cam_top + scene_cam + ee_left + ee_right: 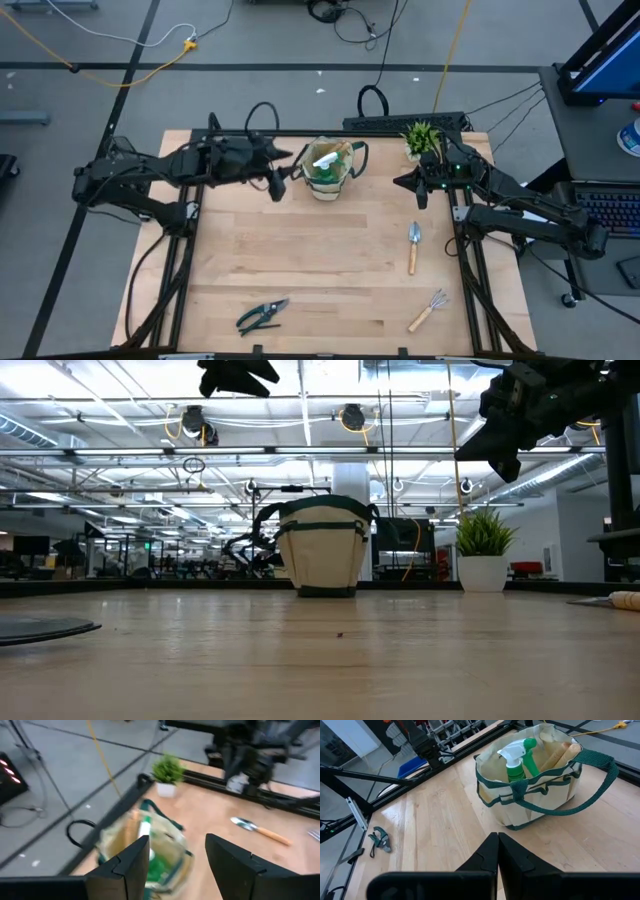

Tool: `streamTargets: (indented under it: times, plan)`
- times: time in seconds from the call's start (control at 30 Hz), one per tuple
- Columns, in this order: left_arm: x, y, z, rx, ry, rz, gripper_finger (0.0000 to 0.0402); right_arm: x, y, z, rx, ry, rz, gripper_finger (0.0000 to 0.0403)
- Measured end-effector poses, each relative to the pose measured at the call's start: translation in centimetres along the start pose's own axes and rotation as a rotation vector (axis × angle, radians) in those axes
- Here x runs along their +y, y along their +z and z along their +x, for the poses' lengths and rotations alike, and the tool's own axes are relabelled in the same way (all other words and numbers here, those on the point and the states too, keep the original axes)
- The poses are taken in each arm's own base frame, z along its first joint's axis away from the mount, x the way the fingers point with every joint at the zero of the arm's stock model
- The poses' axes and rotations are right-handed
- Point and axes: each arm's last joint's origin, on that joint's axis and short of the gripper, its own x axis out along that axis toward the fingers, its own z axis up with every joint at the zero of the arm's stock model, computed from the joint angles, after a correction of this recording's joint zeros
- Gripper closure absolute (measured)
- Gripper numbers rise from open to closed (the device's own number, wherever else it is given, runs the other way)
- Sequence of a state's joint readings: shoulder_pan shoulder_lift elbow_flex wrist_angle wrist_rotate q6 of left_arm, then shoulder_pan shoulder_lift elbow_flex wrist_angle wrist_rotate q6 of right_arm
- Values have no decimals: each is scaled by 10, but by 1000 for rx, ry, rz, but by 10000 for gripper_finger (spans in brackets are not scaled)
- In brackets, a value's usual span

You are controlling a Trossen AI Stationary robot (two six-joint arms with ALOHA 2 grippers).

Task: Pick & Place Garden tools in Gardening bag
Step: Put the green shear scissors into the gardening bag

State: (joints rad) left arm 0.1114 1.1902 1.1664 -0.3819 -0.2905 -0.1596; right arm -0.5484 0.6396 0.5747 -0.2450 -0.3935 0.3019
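Note:
The beige gardening bag [330, 168] with green trim stands on its base at the table's far middle. In it a green spray bottle [516, 761] and two wooden tool handles [561, 754] stand leaning against its wall. A trowel [413, 245], a hand rake [428, 310] and pruning shears [262, 315] lie flat on the table. My left gripper [278, 185] is open and empty, raised just left of the bag, which shows below its fingers [175, 845]. My right gripper [418, 190] is shut and empty, raised to the right of the bag [498, 836].
A small potted plant [422, 138] stands at the far right, behind my right gripper. The bag's loop handle [600, 775] hangs out over its side. Bare wood lies between the bag and the tools near the front edge.

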Motion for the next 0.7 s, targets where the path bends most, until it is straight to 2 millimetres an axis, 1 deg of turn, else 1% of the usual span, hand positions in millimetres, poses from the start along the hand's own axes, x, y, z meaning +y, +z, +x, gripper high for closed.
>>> streamTargets:
  times: [0.1,0.4,0.7]
  plan:
    - [-12,-4,-5,26,-43,-38,202,0,0,0,0,0,0,403]
    - [-44,-26,-21,197,-129,-178,202,0,0,0,0,0,0,403]
    - [-75,-45,-43,340,-199,-331,202,0,0,0,0,0,-1,403]
